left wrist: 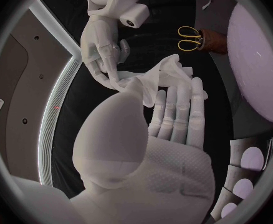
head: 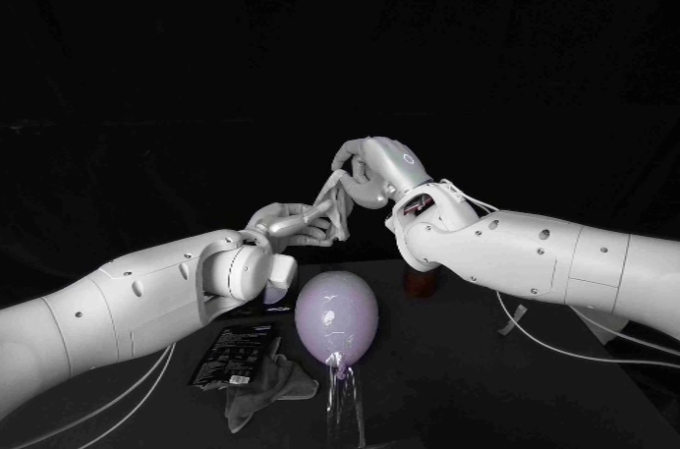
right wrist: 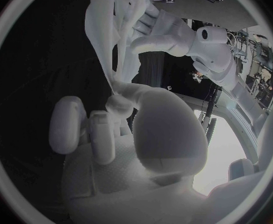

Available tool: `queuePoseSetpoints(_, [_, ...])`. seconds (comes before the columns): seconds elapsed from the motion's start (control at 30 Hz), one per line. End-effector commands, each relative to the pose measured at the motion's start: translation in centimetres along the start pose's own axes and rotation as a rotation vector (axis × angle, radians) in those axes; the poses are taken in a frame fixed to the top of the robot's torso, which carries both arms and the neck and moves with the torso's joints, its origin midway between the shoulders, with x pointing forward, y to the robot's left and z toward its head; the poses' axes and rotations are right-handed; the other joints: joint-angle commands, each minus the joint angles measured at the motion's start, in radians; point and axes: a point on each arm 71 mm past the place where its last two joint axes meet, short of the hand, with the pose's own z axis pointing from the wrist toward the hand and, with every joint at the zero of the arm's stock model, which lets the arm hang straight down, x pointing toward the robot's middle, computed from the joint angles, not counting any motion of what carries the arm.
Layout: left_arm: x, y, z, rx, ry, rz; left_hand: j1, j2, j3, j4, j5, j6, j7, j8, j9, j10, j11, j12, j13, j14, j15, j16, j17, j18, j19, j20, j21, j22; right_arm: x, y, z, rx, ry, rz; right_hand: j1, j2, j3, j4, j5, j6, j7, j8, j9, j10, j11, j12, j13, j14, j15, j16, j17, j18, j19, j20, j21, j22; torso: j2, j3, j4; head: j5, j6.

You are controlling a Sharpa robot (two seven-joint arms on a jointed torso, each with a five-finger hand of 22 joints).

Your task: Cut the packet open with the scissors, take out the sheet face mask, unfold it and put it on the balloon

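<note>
One sheet mask [head: 329,194], bunched, hanging loose from the right hand

The sheet face mask [head: 329,196] is out of its packet: a white, bunched strip hanging from my right hand [head: 371,169] beside my open left hand, its top pinched in my right fingers. Below my fingers lies the balloon [head: 337,316], pale lilac and egg-shaped. The packet [head: 236,354], dark and flat, lies just beside it, on my left hand's side. The scissors [left wrist: 189,38], gold-handled, stand in a brown holder [left wrist: 212,41], well apart from my fingers.
</note>
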Motion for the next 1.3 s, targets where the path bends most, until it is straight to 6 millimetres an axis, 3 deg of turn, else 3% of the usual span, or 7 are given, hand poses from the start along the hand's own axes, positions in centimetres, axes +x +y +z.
queuePoseSetpoints(0.03, [0.4,-0.31,0.07,0.028,0.031,-0.066,0.001,0.013,-0.01,0.0,-0.003,0.014,-0.003,0.001,0.0,-0.005,-0.001,0.009,0.003,-0.008,-0.001,0.006,-0.002,0.004,-0.008,0.003,-0.005,0.0,-0.04,0.13,0.02,-0.004,0.002,-0.002,-0.002,0.009,-0.001,-0.004,0.004,0.005,0.0,0.006,0.001,0.006,-0.001,0.005,0.001,0.098,-0.01,0.004,0.239,-0.02,0.01,0.0,0.004,0.18,0.001,0.0003,-0.0008,0.0,-0.001])
queuePoseSetpoints(0.37, [0.62,-0.26,0.18,0.017,0.033,-0.068,0.022,0.033,-0.038,0.001,-0.002,0.078,-0.012,-0.004,-0.002,0.002,-0.017,0.052,0.015,-0.013,-0.013,0.031,-0.006,0.009,-0.012,0.008,0.005,0.006,0.02,0.4,-0.02,-0.008,0.004,0.004,-0.005,0.009,0.001,-0.008,0.004,0.007,0.0,0.006,0.0,0.008,-0.001,0.008,0.006,0.099,-0.01,0.005,0.24,-0.021,0.01,-0.001,0.007,0.181,0.0,0.0004,0.0001,0.0,-0.003])
queuePoseSetpoints(0.5, [0.57,-0.29,0.21,0.022,0.022,-0.065,0.042,0.063,-0.035,-0.001,-0.002,0.109,-0.032,-0.007,-0.004,0.007,-0.021,0.066,0.017,-0.013,-0.016,0.039,-0.009,0.01,-0.013,0.009,0.009,0.009,0.01,0.44,-0.04,-0.008,0.004,0.006,-0.005,0.009,0.001,-0.008,0.004,0.007,0.0,0.006,0.0,0.008,-0.001,0.008,0.006,0.099,-0.01,0.005,0.24,-0.021,0.01,-0.001,0.007,0.181,0.0,0.0,-0.0006,0.0,-0.003])
queuePoseSetpoints(0.6, [0.51,-0.31,0.23,0.025,0.014,-0.063,0.095,0.098,-0.01,-0.007,-0.002,0.138,-0.053,-0.012,-0.007,0.026,-0.032,0.079,0.019,-0.007,-0.025,0.049,-0.011,0.012,-0.01,0.007,0.016,0.013,0.0,0.43,-0.06,-0.007,0.004,0.006,-0.005,0.009,0.001,-0.008,0.004,0.007,0.0,0.006,0.0,0.008,-0.001,0.008,0.006,0.099,-0.01,0.005,0.24,-0.021,0.01,-0.001,0.007,0.181,0.0,0.0002,-0.0005,0.0,-0.003])
queuePoseSetpoints(0.93, [0.45,-0.36,0.27,0.03,-0.006,-0.038,0.216,0.113,0.042,-0.028,-0.001,0.237,-0.094,-0.006,-0.001,0.073,-0.057,0.108,0.023,0.021,-0.048,0.078,-0.013,0.014,0.005,-0.006,0.046,0.031,0.01,0.41,-0.05,-0.005,0.005,0.005,-0.005,0.009,0.001,-0.008,0.004,0.007,0.0,0.006,0.0,0.008,-0.001,0.008,0.006,0.099,-0.01,0.005,0.24,-0.021,0.01,-0.001,0.007,0.181,0.0,0.0001,-0.0002,0.0,-0.003])
queuePoseSetpoints(1.1, [0.3,-0.34,0.24,0.028,-0.017,-0.029,0.273,0.111,0.106,-0.044,-0.002,0.249,-0.059,-0.029,-0.003,0.094,-0.073,0.095,0.007,0.032,-0.062,0.075,-0.028,0.009,-0.002,-0.029,0.096,0.067,-0.04,0.28,-0.06,-0.002,0.004,0.003,-0.005,0.009,0.001,-0.008,0.004,0.007,0.0,0.006,0.0,0.008,-0.001,0.008,0.006,0.099,-0.01,0.005,0.24,-0.021,0.01,-0.001,0.007,0.181,0.0,0.0005,0.0002,0.001,-0.003])
queuePoseSetpoints(1.3, [-0.05,-0.28,0.11,0.021,-0.023,-0.026,0.279,0.071,0.212,-0.082,-0.001,0.241,-0.032,-0.069,-0.003,0.104,-0.068,0.062,-0.025,0.039,-0.061,0.048,-0.064,-0.01,-0.087,-0.051,0.22,0.172,-0.15,-0.04,-0.04,0.005,0.0,-0.003,-0.005,0.009,0.001,-0.008,0.004,0.007,0.0,0.006,0.0,0.008,-0.001,0.008,0.006,0.099,-0.01,0.005,0.24,-0.021,0.01,-0.001,0.007,0.181,0.0,0.0003,-0.0003,-0.001,-0.004])
